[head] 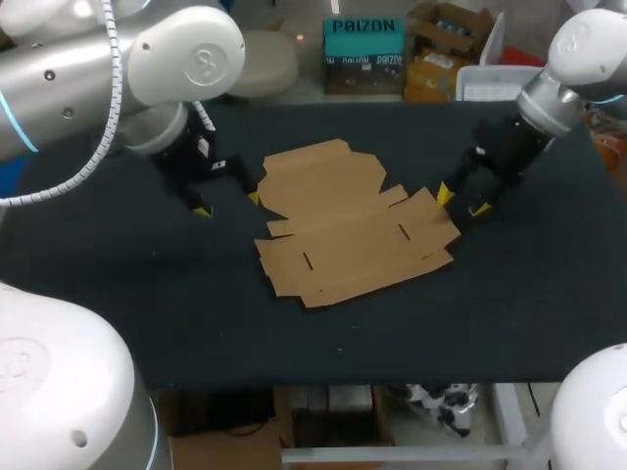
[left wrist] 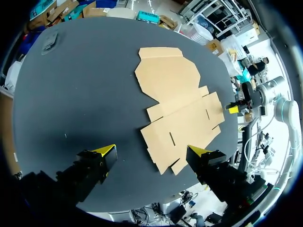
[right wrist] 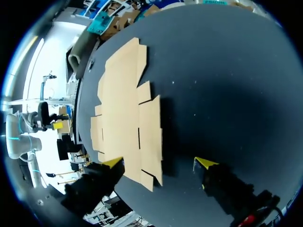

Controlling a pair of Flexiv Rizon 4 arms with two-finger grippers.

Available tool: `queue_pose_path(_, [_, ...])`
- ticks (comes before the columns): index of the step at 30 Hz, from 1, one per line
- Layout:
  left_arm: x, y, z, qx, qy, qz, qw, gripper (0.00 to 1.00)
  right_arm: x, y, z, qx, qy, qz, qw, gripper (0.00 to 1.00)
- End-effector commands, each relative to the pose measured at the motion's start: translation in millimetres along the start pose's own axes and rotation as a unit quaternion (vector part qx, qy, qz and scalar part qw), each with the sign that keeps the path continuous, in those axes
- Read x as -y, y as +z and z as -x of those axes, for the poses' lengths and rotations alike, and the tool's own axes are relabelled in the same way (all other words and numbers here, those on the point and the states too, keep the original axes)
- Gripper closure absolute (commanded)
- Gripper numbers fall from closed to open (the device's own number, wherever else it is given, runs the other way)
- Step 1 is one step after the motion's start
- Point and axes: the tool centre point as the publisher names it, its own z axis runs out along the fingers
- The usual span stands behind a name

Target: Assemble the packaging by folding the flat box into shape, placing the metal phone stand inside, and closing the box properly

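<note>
Head view: the flat box (head: 348, 225) lies unfolded on the table (head: 118, 294), between the two grippers. The left gripper (head: 227, 203) stands spread wide and holds nothing, and the box's edge is just beside its inner fingertip. The right gripper (head: 462, 201) is likewise wide and empty, with one tip at the box's opposite flap. Judged from this, no panel is raised, so folding, loading and closing all remain to be done. The metal phone stand is not visible here.

Left wrist view: the box (left wrist: 180, 104) lies ahead of the left gripper (left wrist: 152, 152), its nearest corner beside one finger. Whether that finger touches the card cannot be told. A small grey object (left wrist: 49, 40) sits far ahead near the table's far edge, too small to identify.

Right wrist view: the box (right wrist: 125, 109) lies ahead of the right gripper (right wrist: 159, 163) and to one side, with one fingertip at its near edge. Contact is again unclear. No stand appears, and the box's crease lines are hard to make out
</note>
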Motion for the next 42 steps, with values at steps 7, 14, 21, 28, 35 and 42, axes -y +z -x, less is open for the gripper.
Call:
queue_pose_path(7, [4.3, -8, -1.3, 0.000, -0.003, -0.013, 1.000, 0.00, -20, 7, 0, 0.004, -0.007, -0.063, 0.998, 0.00])
queue_pose_path(14, [5.3, -7, -3.5, -0.013, 0.007, -0.002, 1.000, 0.00, -32, 26, -3, -0.020, -0.009, -0.107, 0.994, 0.34])
queue_pose_path(21, [0.1, -8, -2.4, -0.015, 0.008, 0.005, 1.000, 0.00, -33, 37, -3, -0.019, -0.006, -0.122, 0.992, 0.64])
queue_pose_path(28, [-10.1, -13, -1.2, -0.002, 0.003, -0.001, 1.000, 0.00, -29, 37, -3, -0.021, -0.007, -0.123, 0.992, 0.81])
queue_pose_path(35, [-10.6, -13, -0.9, 0.002, 0.000, -0.001, 1.000, 0.00, -25, 41, -5, -0.031, -0.011, -0.127, 0.991, 1.00])
queue_pose_path(42, [-10.6, -13, -0.9, 0.002, 0.000, -0.001, 1.000, 0.00, -6, 46, -11, -0.064, 0.016, -0.097, 0.993, 1.00])
